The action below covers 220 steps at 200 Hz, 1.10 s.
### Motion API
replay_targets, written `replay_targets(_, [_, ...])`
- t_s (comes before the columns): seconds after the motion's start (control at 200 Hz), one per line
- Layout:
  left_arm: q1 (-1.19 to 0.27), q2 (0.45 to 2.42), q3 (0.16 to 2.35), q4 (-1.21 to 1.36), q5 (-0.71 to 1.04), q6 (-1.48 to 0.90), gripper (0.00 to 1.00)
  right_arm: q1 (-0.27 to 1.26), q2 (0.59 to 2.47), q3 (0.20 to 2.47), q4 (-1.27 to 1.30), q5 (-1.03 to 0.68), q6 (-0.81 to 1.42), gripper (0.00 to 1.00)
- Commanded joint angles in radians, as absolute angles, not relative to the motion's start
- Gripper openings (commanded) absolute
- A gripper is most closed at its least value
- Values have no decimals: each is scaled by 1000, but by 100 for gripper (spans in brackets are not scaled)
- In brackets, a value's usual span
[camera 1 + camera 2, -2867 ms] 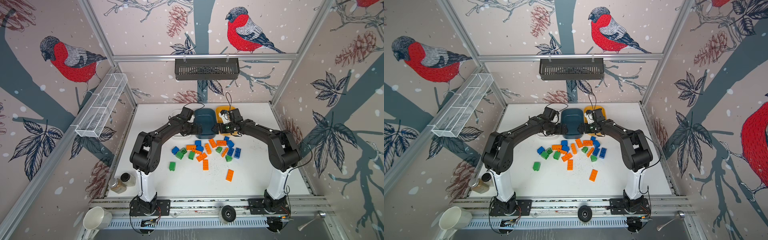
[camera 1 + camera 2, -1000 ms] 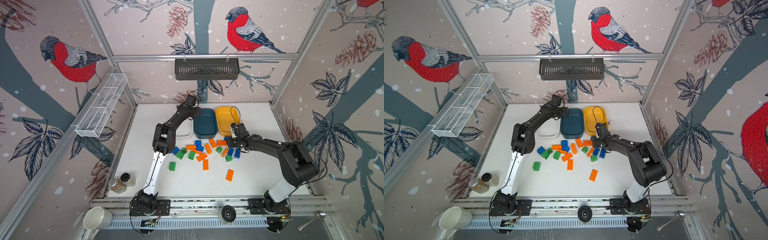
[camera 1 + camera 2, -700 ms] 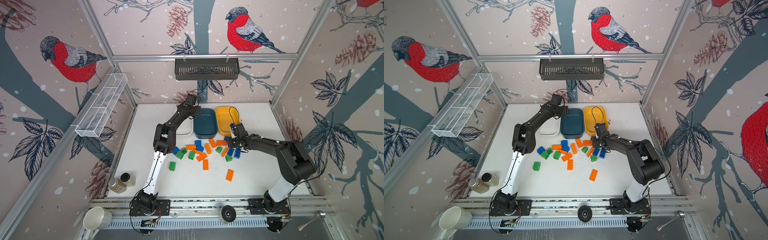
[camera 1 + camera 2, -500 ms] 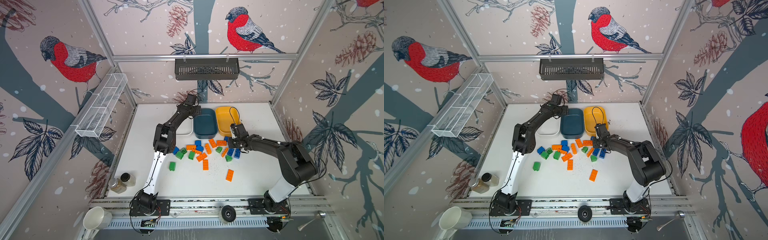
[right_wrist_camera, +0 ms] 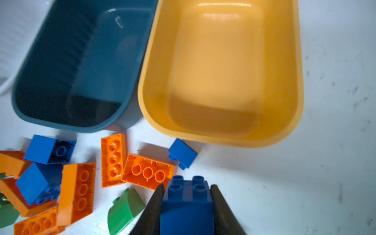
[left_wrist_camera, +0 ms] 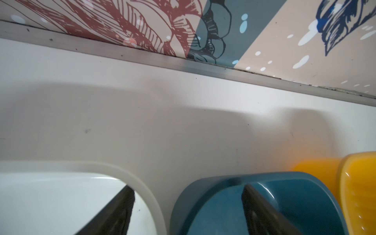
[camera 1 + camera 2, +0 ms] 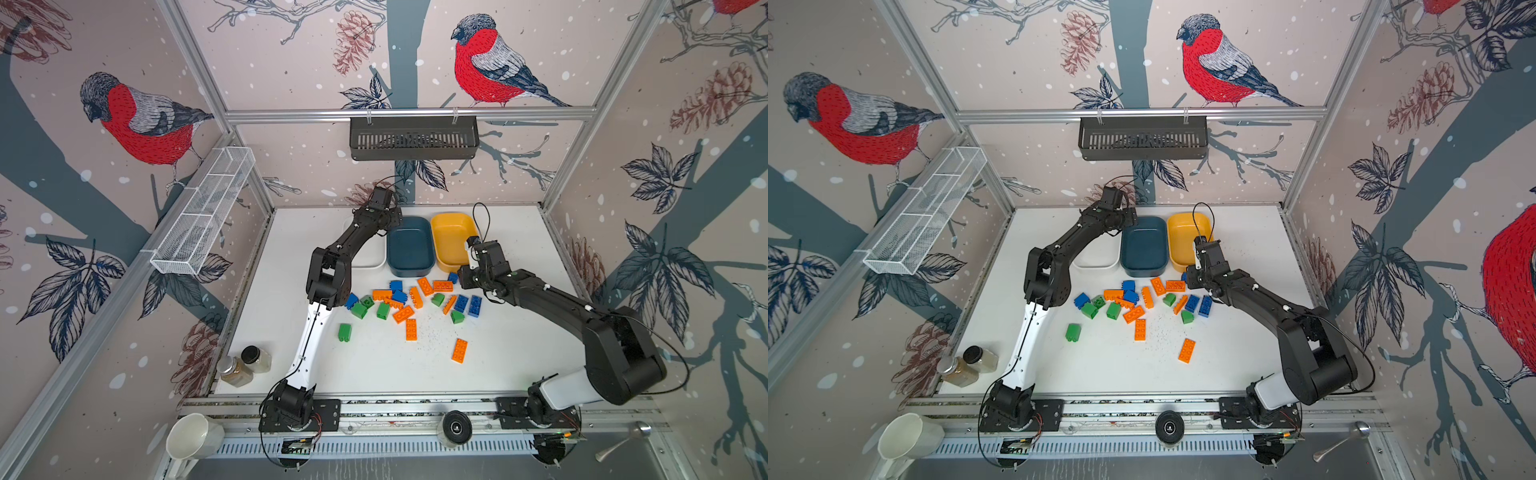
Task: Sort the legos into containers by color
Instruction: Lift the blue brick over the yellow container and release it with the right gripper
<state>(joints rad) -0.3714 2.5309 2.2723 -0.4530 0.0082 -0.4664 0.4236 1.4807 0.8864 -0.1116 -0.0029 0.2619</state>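
Jaws of the right gripper (image 5: 187, 188) are clamped against both sides of a blue brick (image 5: 187, 207), with its four studs pointing away from the wrist toward the yellow tub (image 5: 223, 140). Just beyond the held brick, a smaller blue piece (image 5: 182, 154) lies on the table (image 5: 325, 162) beside the yellow tub's near wall. An overturned orange brick (image 5: 147, 172) shows its hollow underside next to the gripper's dark fingers (image 5: 155, 205), and a green sloped piece (image 5: 124, 209) lies near it. In both top views this gripper sits low at the right-hand end of the pile, in front of the yellow tub (image 7: 451, 232).

The left gripper (image 6: 188, 188) is spread wide and holds nothing. One finger hangs over the white tub (image 6: 140, 183) and the other over the teal tub (image 6: 305, 193), so it straddles the gap between them at their far ends.

The three tubs stand side by side at the back of the table (image 7: 519, 353): white (image 7: 370, 266), teal (image 7: 409, 249), then yellow. The remaining legos (image 7: 405, 297) lie in a loose cluster on the table just in front of the tubs. A green brick (image 7: 344, 332) and two orange bricks (image 7: 411, 329) (image 7: 459, 350) lie apart nearer the front.
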Motion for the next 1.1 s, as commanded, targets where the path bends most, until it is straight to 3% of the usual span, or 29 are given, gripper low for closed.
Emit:
replay_targets(0.0, [-379,2442,2155,-413,48,-436,89,414,1495,932,-44,-31,272,30])
replay_targets(0.165, [-383,2323,1970,-366,47,-414,97,376,1602,1042,-24,-52,297,30])
replay_targets(0.665, [-412,2079,1675,-372,0,-381,97,296,1996,1421,-95,-8,262,36])
replay_targets(0.93, [-429,1895,1443,-272,-51,-415,97,316,1921,1385,-123,24,267,63])
replay_targets(1.096, [-464,1811,1344,-205,-173,-458,97,331,1753,1213,-119,6,303,71])
